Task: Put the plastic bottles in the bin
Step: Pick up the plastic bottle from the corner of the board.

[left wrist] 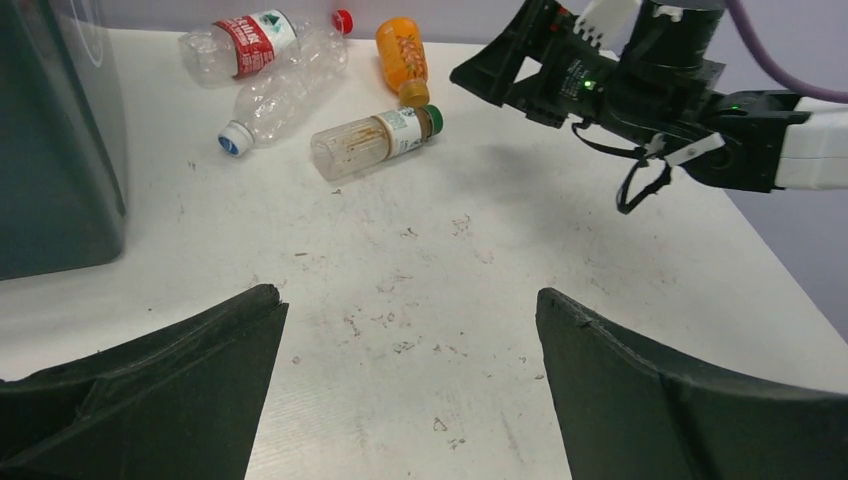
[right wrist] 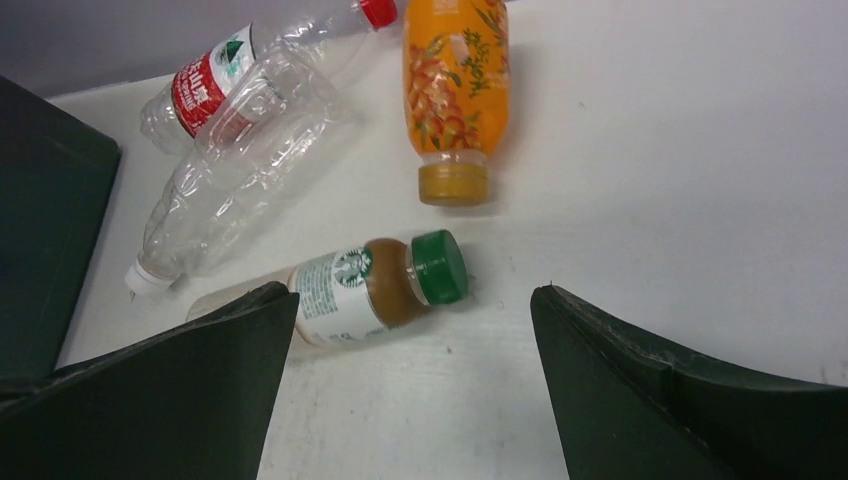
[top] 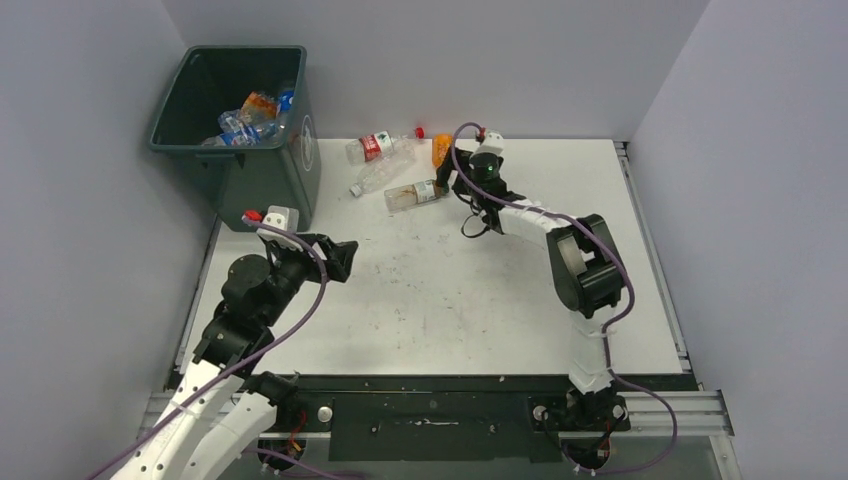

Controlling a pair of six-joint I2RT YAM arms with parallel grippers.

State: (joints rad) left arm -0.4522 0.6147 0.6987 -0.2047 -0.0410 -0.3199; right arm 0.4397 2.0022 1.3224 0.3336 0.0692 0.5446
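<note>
The dark green bin (top: pixel 172 125) stands at the table's far left corner with several plastic bottles (top: pixel 250 118) inside. More lie on the table: a red-label clear bottle (right wrist: pixel 205 88), a crumpled clear bottle (right wrist: pixel 235 190), an orange bottle (right wrist: pixel 455 90) and a green-capped coffee bottle (right wrist: pixel 385 285). My right gripper (right wrist: pixel 415 292) hangs open just above the coffee bottle; its cap end shows between the fingers and the left finger hides its base. In the top view that gripper (top: pixel 452 186) sits by the same bottle (top: pixel 412 195). My left gripper (left wrist: pixel 405 295) is open and empty over bare table, right of the bin.
Grey walls close in the table on the left, back and right. The bin's side wall (left wrist: pixel 50 150) is close to my left fingers. The right arm (top: pixel 575 260) reaches across the right half of the white table (top: pixel 450 300), trailing a purple cable.
</note>
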